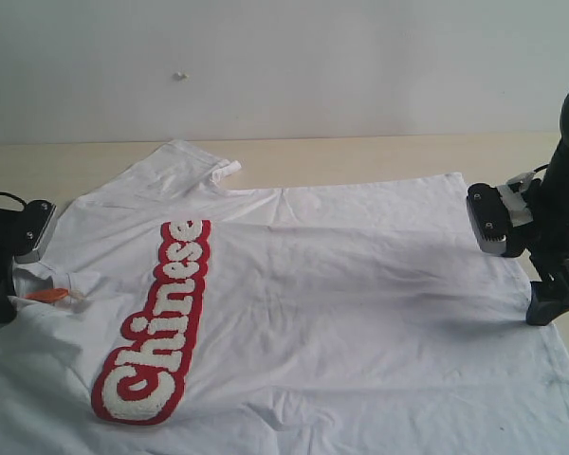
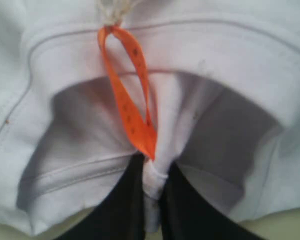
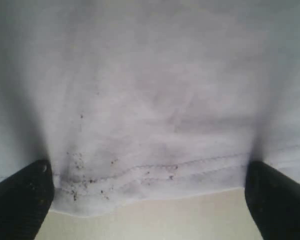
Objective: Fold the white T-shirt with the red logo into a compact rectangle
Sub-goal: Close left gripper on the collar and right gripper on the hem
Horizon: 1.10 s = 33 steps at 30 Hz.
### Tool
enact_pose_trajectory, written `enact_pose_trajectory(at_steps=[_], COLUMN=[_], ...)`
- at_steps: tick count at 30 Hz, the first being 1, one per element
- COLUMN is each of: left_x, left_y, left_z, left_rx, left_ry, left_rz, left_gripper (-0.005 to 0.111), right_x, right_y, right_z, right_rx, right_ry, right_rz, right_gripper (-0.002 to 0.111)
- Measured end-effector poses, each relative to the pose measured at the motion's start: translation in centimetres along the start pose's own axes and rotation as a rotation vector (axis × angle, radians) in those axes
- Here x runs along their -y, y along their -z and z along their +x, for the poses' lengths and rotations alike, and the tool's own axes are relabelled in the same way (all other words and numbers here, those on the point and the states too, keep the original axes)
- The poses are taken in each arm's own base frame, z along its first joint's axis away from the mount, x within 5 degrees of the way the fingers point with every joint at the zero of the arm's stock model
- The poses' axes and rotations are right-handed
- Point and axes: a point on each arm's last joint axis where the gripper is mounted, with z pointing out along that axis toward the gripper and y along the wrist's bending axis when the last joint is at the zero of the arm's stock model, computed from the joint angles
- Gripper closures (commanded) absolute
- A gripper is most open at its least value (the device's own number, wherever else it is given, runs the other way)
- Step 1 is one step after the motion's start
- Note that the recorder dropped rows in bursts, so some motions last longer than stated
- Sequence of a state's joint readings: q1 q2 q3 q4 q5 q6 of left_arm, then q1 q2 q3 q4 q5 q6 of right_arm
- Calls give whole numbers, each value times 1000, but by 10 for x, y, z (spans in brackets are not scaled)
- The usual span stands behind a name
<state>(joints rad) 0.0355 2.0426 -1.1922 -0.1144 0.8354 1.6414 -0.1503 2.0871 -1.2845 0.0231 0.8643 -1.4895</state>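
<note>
White T-shirt (image 1: 341, 284) spread chest-up over the desk (image 1: 360, 152), wrinkled, collar toward 9 o'clock and hem toward 3 o'clock in the exterior view. Red logo (image 1: 156, 327) running from mid-chest toward 7 o'clock. Left jaws pinched shut on a fold of the collar (image 2: 154, 182), right beside the orange neck tag (image 2: 130, 110). Right jaws spread wide at 3 o'clock, straddling the speckled hem (image 3: 150, 172), gripping nothing.
</note>
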Motion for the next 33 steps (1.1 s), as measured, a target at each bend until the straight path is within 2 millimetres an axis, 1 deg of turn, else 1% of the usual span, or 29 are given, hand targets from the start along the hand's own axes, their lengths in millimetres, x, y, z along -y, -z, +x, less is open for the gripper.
enact_pose_trajectory(at_steps=[18, 21, 23, 25, 28, 31, 33], left_x=[0, 0, 0, 0, 0, 0, 0], left_y=[0, 0, 0, 0, 0, 0, 0], left_z=[0, 0, 0, 0, 0, 0, 0], left_rx=[-2, -2, -2, -2, -2, -2, -2], left_ry=[-2, -2, -2, -2, -2, -2, -2], left_rz=[0, 0, 0, 0, 0, 0, 0], left_gripper=[106, 106, 106, 106, 106, 106, 106], right_x=[0, 0, 0, -1, -1, -1, -2], right_y=[0, 0, 0, 0, -1, -1, -1], right_z=[-1, -1, -1, -1, 0, 0, 0], right_rx=[7, 7, 7, 7, 5, 2, 1], right_ry=[-7, -7, -7, -7, -5, -3, -4], right_rz=[-3, -3, -3, -10, -15, -18, -27], right_gripper=[3, 8, 17, 35, 72, 106, 108])
